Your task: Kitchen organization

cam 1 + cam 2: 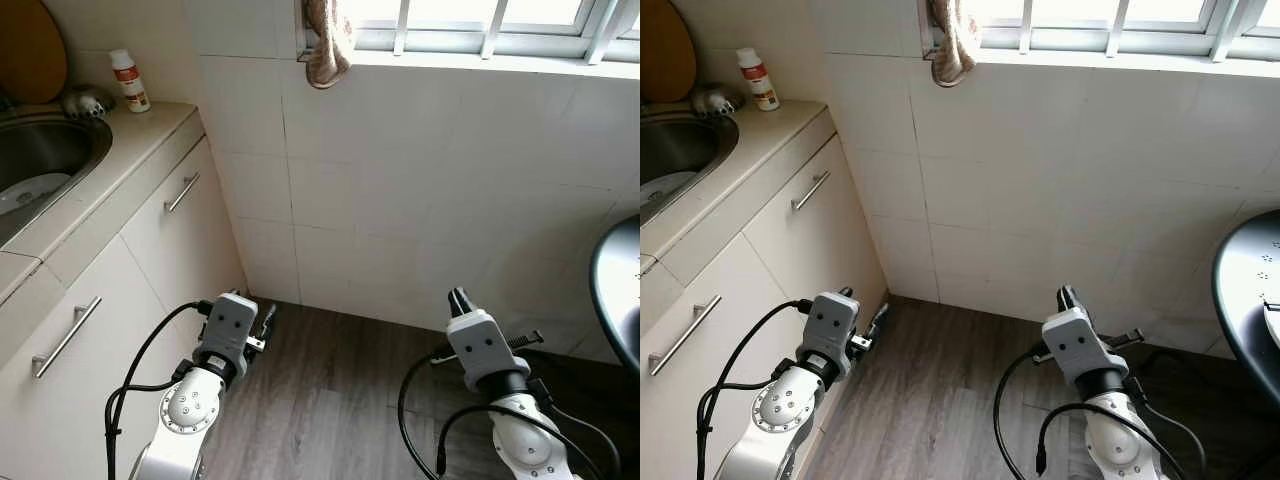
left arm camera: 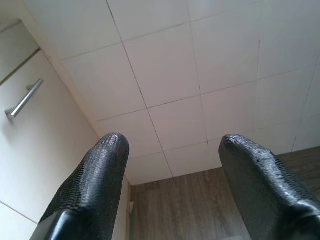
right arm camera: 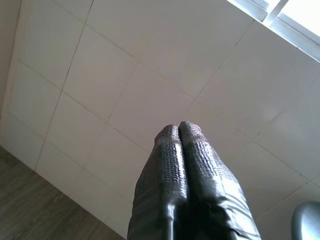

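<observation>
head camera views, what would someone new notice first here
The two silver arms low in the foreground: the left end effector is open and empty near the cabinet corner, the right end effector is shut and empty, aimed at the tiled wall. To the robot's left, a steel sink is set in the counter, with a small white bottle at the back. A brownish cloth hangs from the window sill above.

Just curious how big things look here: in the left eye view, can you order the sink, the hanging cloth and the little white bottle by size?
1. Sink, cut off by the frame.
2. Cloth.
3. Bottle.
</observation>
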### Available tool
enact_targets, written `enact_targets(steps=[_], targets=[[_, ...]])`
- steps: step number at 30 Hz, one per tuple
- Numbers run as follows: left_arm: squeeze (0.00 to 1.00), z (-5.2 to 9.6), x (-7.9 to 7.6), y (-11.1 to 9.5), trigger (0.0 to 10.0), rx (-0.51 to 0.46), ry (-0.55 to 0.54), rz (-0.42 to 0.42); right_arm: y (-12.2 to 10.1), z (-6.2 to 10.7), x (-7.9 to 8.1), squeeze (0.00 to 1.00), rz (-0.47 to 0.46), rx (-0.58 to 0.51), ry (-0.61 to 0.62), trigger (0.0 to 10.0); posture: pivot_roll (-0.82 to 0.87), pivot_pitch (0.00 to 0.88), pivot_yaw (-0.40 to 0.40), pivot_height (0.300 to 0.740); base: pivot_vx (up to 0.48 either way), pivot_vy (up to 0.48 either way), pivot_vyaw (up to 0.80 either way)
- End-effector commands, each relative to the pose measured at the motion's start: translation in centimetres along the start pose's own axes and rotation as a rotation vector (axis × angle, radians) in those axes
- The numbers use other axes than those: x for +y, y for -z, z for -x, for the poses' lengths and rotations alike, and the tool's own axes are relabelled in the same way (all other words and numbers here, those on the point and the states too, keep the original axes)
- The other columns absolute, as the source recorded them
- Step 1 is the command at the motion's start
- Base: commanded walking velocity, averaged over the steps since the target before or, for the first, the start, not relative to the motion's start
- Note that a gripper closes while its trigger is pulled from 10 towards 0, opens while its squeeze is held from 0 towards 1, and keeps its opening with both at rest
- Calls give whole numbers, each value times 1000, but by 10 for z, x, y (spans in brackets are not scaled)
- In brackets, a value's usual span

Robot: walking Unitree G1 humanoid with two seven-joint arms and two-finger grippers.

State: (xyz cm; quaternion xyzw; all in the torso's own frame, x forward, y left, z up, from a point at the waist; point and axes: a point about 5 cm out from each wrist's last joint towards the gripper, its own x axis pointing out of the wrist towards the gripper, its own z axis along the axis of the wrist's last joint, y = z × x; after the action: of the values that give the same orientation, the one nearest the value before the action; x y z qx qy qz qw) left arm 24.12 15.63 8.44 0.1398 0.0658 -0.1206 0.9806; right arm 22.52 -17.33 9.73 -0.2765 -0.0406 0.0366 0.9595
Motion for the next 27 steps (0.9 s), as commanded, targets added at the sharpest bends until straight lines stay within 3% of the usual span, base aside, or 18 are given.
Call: enact_targets(steps=[1, 8, 13, 18, 27], targets=[[0, -1, 4, -8, 10000, -35, 2, -20, -6, -6, -4, 0, 2, -39, 2, 10000, -23, 0, -9, 740, 0, 0, 0], [0, -1, -4, -8, 10000, -54, -23, -15, -2, -14, -6, 0, -9, -28, 5, 10000, -4, 0, -34, 740, 0, 0, 0], [0, -7, 0, -11, 10000, -71, 6, -32, -3, -16, -7, 0, -27, -27, 32, 10000, -19, 0, -6, 740, 0, 0, 0], [0, -6, 2, -17, 10000, -119, -13, -102, -2, -10, -9, 0, -35, -16, 52, 10000, -43, 0, 24, 740, 0, 0, 0], [0, -5, 8, -18, 10000, -138, -57, -96, 0, -4, -10, 0, -18, 21, 81, 10000, -49, 0, 35, 740, 0, 0, 0]])
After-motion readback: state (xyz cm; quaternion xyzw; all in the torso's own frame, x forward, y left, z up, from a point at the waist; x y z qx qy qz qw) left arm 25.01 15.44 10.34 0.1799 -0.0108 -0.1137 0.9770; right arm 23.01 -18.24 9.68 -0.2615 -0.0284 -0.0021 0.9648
